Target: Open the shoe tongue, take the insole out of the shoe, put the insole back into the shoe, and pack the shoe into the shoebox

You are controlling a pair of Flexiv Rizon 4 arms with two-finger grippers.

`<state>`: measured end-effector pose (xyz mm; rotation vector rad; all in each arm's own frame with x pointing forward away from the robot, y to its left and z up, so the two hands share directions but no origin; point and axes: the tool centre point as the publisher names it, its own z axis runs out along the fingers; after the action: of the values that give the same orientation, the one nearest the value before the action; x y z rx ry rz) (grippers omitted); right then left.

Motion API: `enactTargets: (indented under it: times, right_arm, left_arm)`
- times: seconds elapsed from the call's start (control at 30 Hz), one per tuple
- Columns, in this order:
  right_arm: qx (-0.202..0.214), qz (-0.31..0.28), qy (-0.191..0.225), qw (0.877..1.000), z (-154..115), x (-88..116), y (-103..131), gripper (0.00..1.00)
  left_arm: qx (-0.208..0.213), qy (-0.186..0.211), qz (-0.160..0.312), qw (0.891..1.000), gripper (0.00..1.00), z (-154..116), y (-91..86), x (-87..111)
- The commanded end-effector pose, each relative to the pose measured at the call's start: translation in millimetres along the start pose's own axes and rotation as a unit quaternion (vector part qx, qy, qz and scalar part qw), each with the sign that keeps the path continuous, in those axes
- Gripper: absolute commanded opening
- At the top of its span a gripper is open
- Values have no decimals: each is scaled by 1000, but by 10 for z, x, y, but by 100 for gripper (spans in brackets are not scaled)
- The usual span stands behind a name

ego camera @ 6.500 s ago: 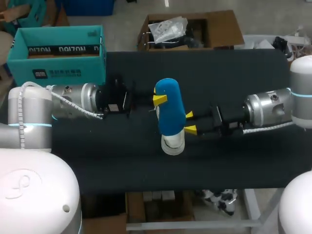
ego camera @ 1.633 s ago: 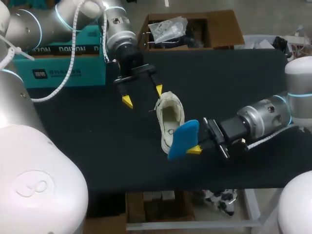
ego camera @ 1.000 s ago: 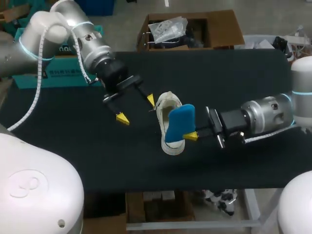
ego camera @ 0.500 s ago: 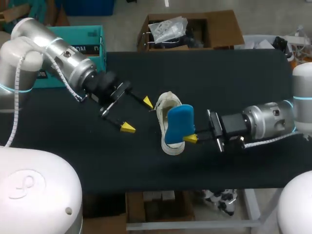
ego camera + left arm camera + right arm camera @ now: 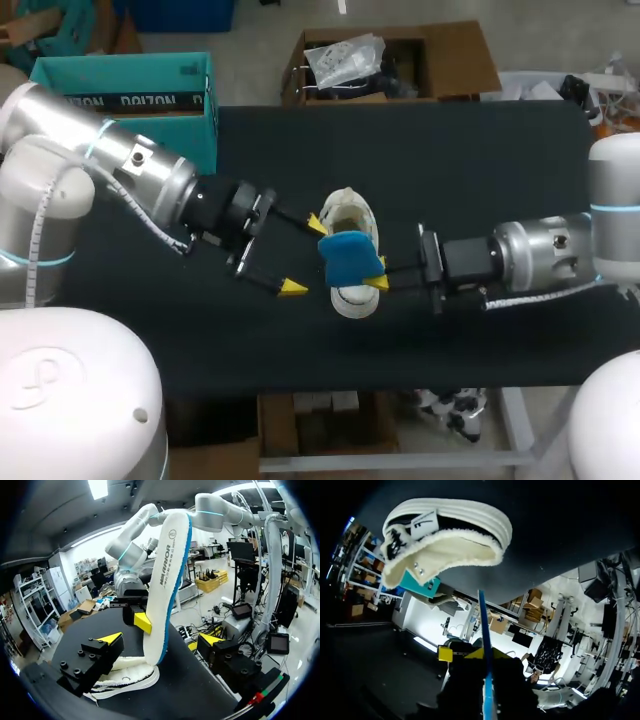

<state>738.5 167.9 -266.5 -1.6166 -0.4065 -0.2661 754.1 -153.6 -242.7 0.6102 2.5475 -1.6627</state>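
Insole apparently within right claw

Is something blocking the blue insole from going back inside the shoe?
Nothing visible is. The right gripper holds the blue insole upright over the shoe, with its lower end at the opening. The left gripper is open, with both its fingers on the left side of the shoe, not across the opening.

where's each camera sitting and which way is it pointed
Head: above and behind, looking down on the table; left arm and right arm enter from the sides.
Left wrist: on left arm, facing along the open left gripper at insole and shoe.
Right wrist: on right arm, facing along the right gripper, shut on the insole.
All share the shoe.
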Motion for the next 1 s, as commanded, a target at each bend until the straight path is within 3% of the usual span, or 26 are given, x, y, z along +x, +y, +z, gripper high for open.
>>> enactTargets:
  times: [0.03, 0.3, 0.63, 0.77, 0.9, 1.0]
  right_arm:
    - [-6, -18, 13, 1000, 32, 23, 43, 0]
    - [0, -39, 24, 999, -97, 137, 290, 0]
    - [4, -37, 24, 999, -126, 323, 533, 0]
    - [-2, -33, 26, 999, -102, 365, 577, 0]
    - [4, -34, 25, 999, -117, 373, 608, 0]
    - [6, -36, 27, 999, -115, 374, 612, 0]
  left_arm:
    - [-5, -147, 0, 989, 100, 73, 71, -14]
    - [-24, -146, -12, 989, 100, 114, 311, -127]
    - [-24, -129, -2, 991, 100, 179, 456, -226]
    - [-26, -124, 3, 992, 85, 250, 510, -280]
    - [-34, -124, 9, 992, 78, 333, 575, -351]
    - [-34, -124, 9, 992, 68, 393, 622, -423]
